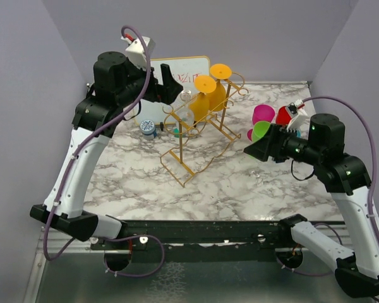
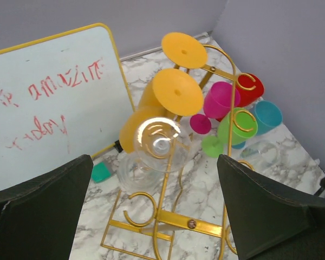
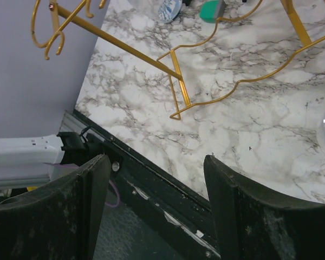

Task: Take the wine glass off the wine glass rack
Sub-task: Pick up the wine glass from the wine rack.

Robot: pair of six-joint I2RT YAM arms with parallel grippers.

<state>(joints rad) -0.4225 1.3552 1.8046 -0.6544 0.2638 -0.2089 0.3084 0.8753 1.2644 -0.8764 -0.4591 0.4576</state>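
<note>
Spread left tool [image 2: 154, 162] hangs short of the wine glass [image 2: 158, 142].

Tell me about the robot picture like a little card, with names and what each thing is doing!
rack: gold wire
hanging on rack: two orange glasses, one clear glass
left claw: open, empty, facing clear glass
right claw: open, empty
beside rack: whiteboard, red scribbles

We find the left arm [image 1: 82, 158] rising steeply from its base, elbow high, with the left tool [image 1: 170, 83] pointing right, fingers spread wide and holding nothing. The right arm [image 1: 350, 189] stands lower, its right tool [image 1: 254, 147] pointing left, fingers less widely spread and empty.
</note>
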